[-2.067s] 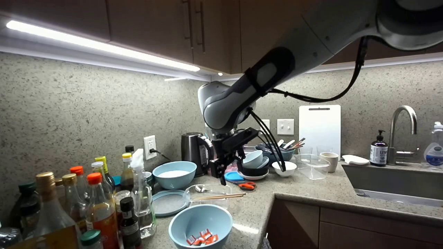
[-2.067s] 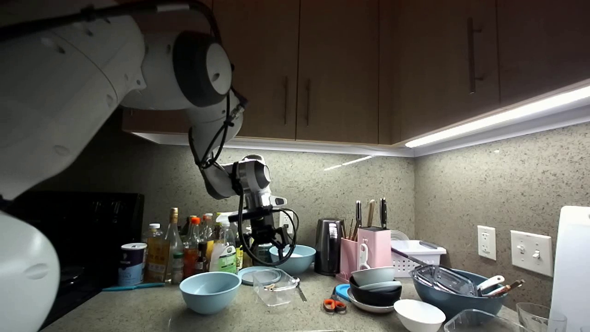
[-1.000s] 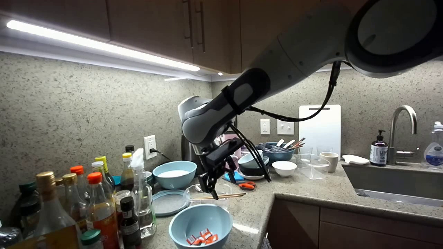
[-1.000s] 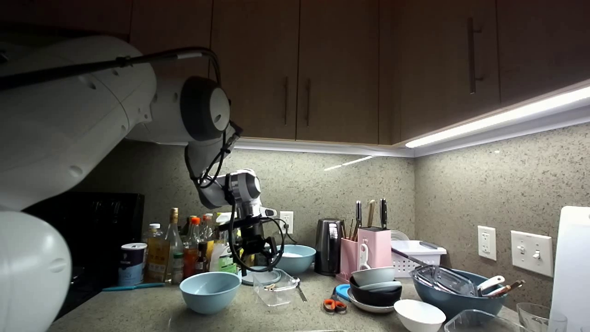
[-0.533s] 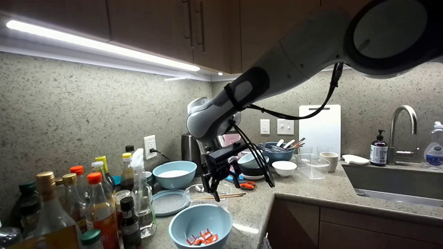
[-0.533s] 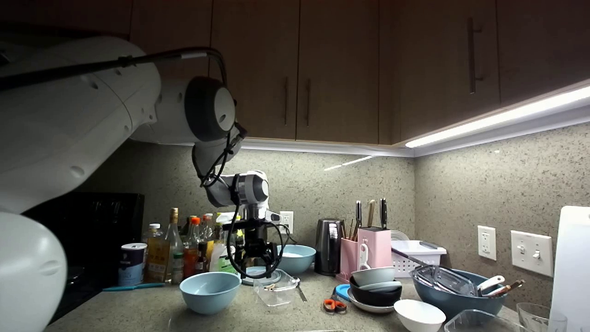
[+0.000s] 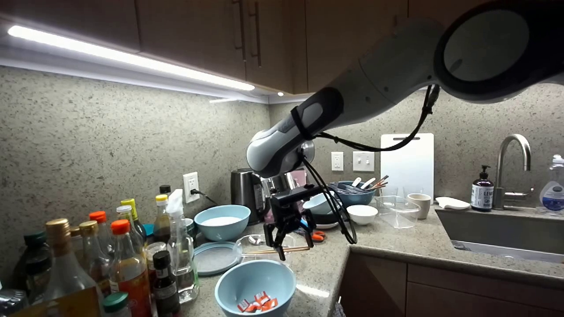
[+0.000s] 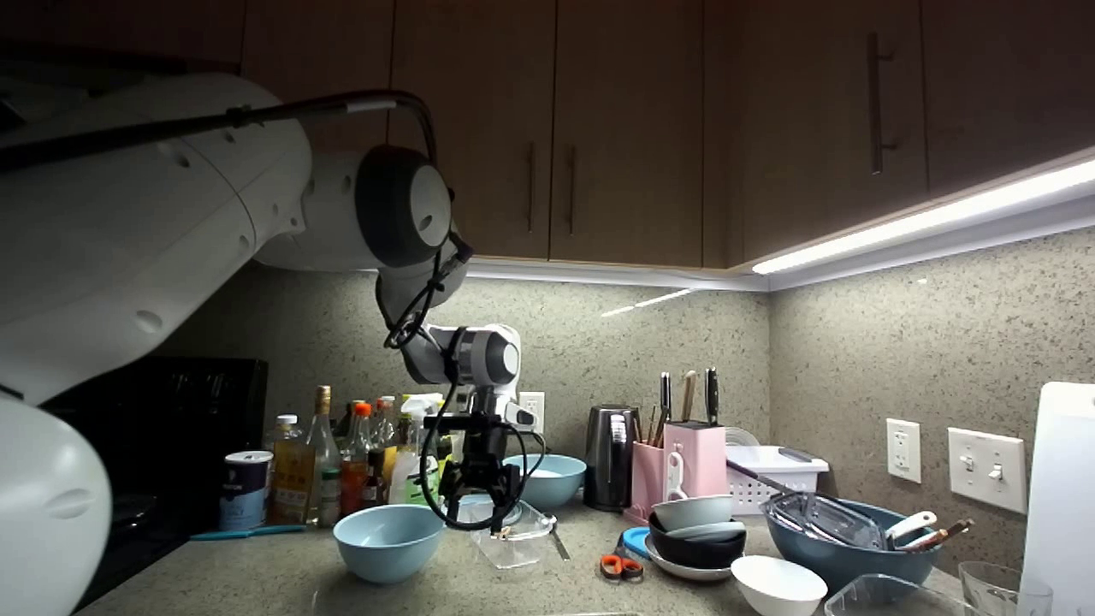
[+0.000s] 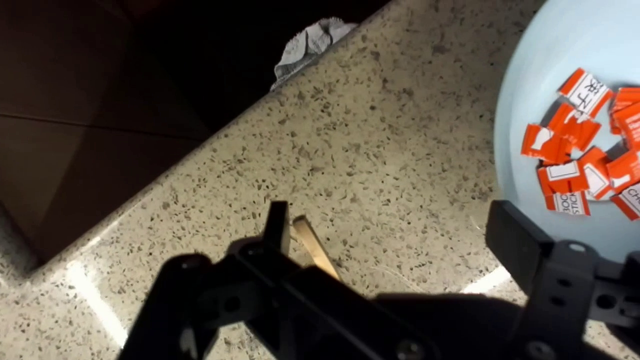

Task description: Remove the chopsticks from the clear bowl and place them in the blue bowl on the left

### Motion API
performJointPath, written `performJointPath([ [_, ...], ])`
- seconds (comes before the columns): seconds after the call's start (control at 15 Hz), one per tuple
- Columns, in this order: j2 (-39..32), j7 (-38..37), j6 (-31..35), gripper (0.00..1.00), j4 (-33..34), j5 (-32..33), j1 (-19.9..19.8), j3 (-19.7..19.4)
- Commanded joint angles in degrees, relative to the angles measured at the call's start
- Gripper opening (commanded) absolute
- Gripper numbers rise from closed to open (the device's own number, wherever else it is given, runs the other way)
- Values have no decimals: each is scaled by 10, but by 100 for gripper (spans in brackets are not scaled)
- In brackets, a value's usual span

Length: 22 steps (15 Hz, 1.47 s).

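A clear container [image 7: 288, 240] stands on the counter. It also shows in an exterior view [image 8: 513, 554]. Wooden chopsticks [image 7: 257, 252] lie across it, their ends past its side. In the wrist view one chopstick end [image 9: 317, 247] shows beside the left finger; the rest is hidden. A light blue bowl [image 7: 231, 281] with orange packets stands near it, also in an exterior view [image 8: 389, 547] and the wrist view [image 9: 615, 40]. Another blue bowl [image 7: 211, 225] with white contents stands farther back. My gripper [image 9: 392, 215] is open and empty above the chopsticks [image 7: 295, 250].
Bottles [image 7: 132, 259] crowd beside the bowls. A round blue-grey lid [image 7: 216, 259] lies beside the container. Orange-handled scissors [image 8: 620, 566] and stacked bowls [image 8: 697, 539] are nearby. A kettle [image 8: 609, 458] stands behind. The counter edge [image 7: 339, 281] runs beside the front bowl.
My gripper has come down towards the clear container and turned. Over the last second it shifted rightward in both exterior views, with its fingers now spread over the chopsticks. Bowls and chopsticks have not moved.
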State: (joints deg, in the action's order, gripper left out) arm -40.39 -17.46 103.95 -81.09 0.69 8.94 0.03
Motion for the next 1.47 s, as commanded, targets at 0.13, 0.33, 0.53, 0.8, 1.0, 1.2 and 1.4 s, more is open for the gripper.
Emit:
performJointPath([
  [0.13,-19,53,-14,100,29,-26,-24,15],
  [0.33,-39,95,-14,100,58,-18,-28,18],
  [0.53,-59,115,-24,100,87,-21,-32,20],
  [0.8,-79,108,-48,100,121,-16,-28,16],
  [1.0,-87,98,-54,67,139,-9,-21,11],
  [1.2,-95,95,-55,45,153,-11,-22,11],
  [1.4,-100,95,-55,27,164,-12,-22,11],
])
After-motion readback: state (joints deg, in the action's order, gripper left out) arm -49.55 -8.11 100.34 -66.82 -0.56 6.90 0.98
